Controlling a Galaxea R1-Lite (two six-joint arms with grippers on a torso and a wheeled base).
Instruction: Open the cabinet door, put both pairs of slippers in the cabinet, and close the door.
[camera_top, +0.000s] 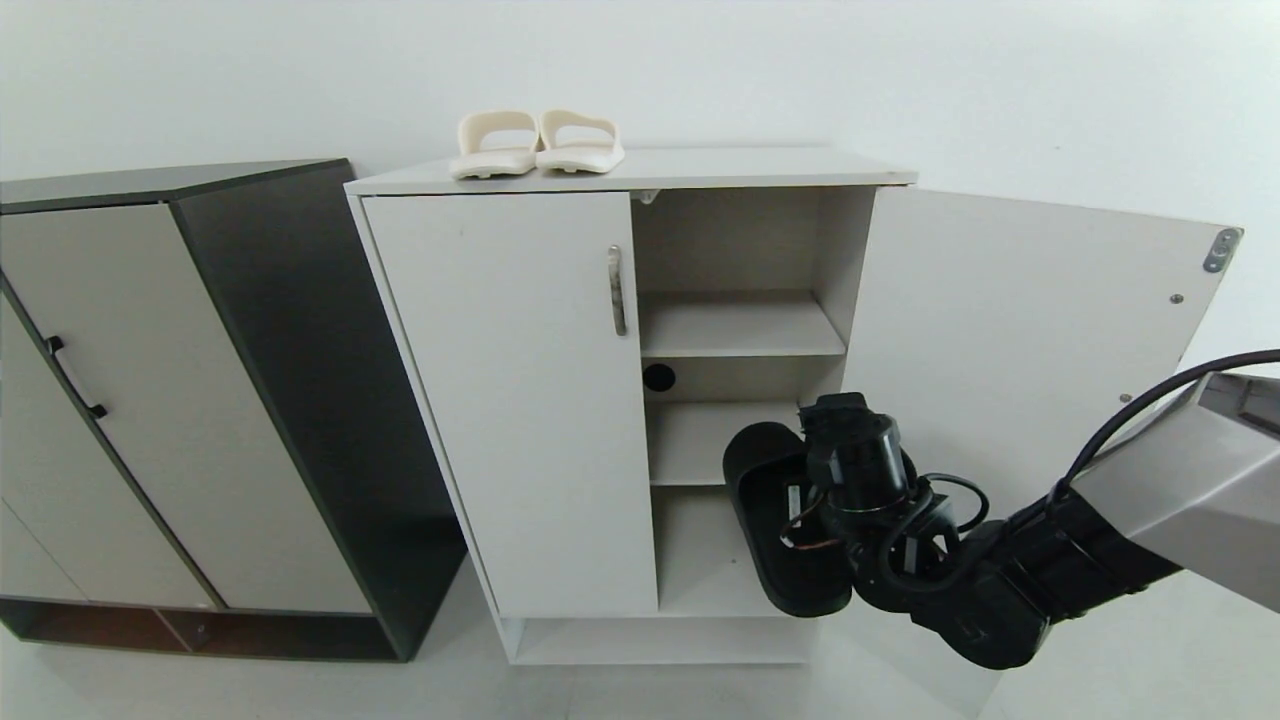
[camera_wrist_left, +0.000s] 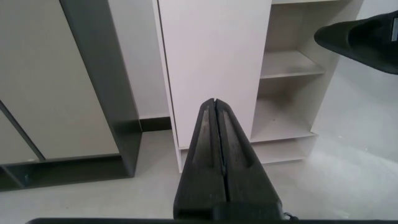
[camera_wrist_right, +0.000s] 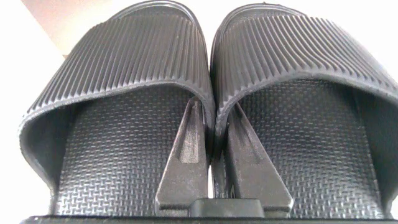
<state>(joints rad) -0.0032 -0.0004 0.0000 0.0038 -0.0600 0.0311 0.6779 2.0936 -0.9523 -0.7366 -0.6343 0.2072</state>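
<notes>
The white cabinet (camera_top: 520, 400) has its right door (camera_top: 1010, 330) swung open and its left door shut. A cream pair of slippers (camera_top: 537, 144) rests on the cabinet top. My right gripper (camera_top: 800, 500) is shut on the black pair of slippers (camera_top: 775, 530), held in front of the open lower compartment. In the right wrist view the fingers (camera_wrist_right: 186, 155) pinch the inner edges of the two black slippers (camera_wrist_right: 124, 124) together. My left gripper (camera_wrist_left: 214, 124) is shut with nothing in it, low before the cabinet's shut left door (camera_wrist_left: 211, 56). The black slippers (camera_wrist_left: 367, 34) show in the left wrist view too.
A dark cabinet with pale doors (camera_top: 150, 400) stands to the left of the white one. Shelves (camera_top: 740, 325) divide the open right side of the white cabinet. The pale floor (camera_top: 250, 690) lies in front.
</notes>
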